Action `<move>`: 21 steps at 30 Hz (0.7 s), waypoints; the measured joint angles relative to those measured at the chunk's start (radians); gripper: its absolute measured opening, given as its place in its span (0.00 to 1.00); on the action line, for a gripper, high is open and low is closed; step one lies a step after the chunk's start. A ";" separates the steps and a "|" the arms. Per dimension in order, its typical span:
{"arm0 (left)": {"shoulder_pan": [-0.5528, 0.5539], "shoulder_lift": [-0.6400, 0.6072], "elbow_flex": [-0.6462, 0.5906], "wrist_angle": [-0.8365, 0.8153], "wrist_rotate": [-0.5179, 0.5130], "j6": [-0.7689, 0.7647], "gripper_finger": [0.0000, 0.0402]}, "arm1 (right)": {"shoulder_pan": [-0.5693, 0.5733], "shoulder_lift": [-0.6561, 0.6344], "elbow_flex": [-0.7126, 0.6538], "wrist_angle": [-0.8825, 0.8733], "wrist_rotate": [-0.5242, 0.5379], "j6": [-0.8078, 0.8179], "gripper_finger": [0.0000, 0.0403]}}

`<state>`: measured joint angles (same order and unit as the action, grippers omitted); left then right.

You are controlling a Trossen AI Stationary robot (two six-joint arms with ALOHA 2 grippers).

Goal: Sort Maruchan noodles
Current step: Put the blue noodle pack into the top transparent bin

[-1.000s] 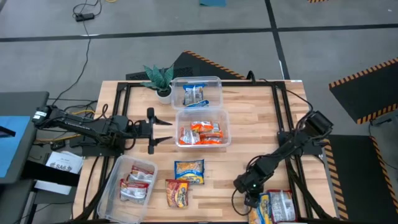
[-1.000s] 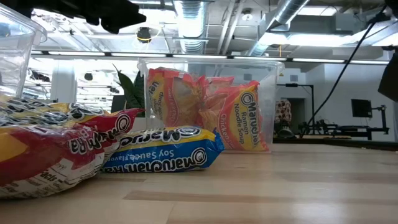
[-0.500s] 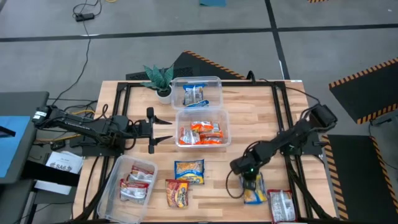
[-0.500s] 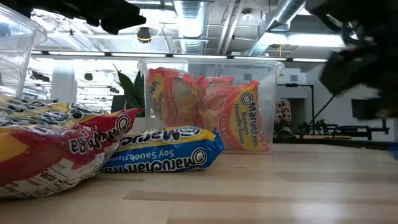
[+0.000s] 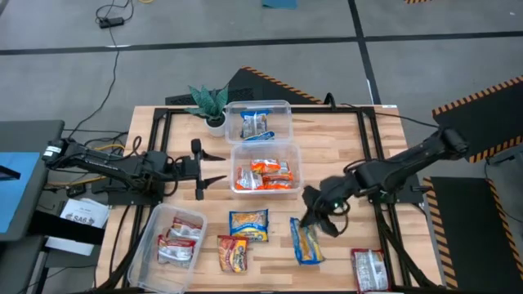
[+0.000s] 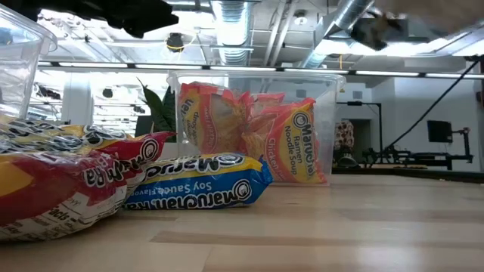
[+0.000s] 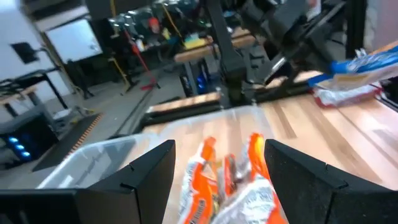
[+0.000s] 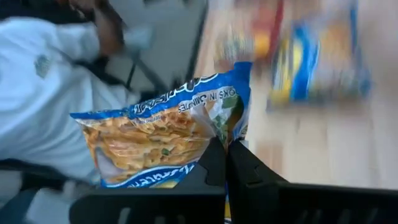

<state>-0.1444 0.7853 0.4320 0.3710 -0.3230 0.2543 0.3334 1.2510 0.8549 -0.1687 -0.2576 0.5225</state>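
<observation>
My right gripper [image 5: 313,219] hangs over the table's middle right, shut on a blue-and-yellow Maruchan packet [image 5: 305,242], which also shows in the right wrist view [image 8: 168,140]. A red-and-silver packet [image 5: 369,268] lies flat near the front right corner. Two more packets, one blue-and-yellow [image 5: 248,224] and one red [image 5: 234,253], lie flat at the front middle. My left gripper [image 5: 219,170] waits open at the left, pointing level at the tub of orange packets [image 5: 265,167]. My right gripper pinches the blue packet's edge [image 8: 229,132] between its two fingers. The fingers slant down from the table's right. The packet reaches out ahead of and below the fingers, lifted clear of the table.
Three clear tubs stand on the table. The far one [image 5: 257,122] holds blue packets, the middle one holds orange packets, and the front left one [image 5: 176,237] holds red-and-silver packets. A potted plant [image 5: 211,104] stands at the far left. Bare wood [image 5: 343,155] lies right of the tubs.
My right gripper has risen from the packets at the front right corner and swung toward the table's left and middle, rolling as it went. It has lifted the blue packet clear of the table, while the red-and-silver packet stayed behind.
</observation>
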 joint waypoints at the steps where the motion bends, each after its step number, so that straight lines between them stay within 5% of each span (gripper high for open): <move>1: 0.000 0.000 0.000 0.011 -0.014 0.000 0.59 | -0.015 -0.012 0.009 0.022 0.017 -0.044 0.02; 5: 0.000 0.000 0.000 0.050 -0.060 0.014 0.59 | -0.091 -0.042 0.074 0.106 0.168 -0.257 0.02; 15: 0.000 0.000 0.000 0.062 -0.103 0.040 0.59 | -0.362 0.019 0.139 0.341 0.799 -0.517 0.02; 21: 0.000 0.000 0.000 0.064 -0.113 0.032 0.59 | -0.558 0.134 0.138 0.417 0.867 -0.482 0.02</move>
<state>-0.1440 0.7849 0.4320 0.4351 -0.4362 0.2865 -0.2247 1.3855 0.9932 0.2479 0.6090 0.0400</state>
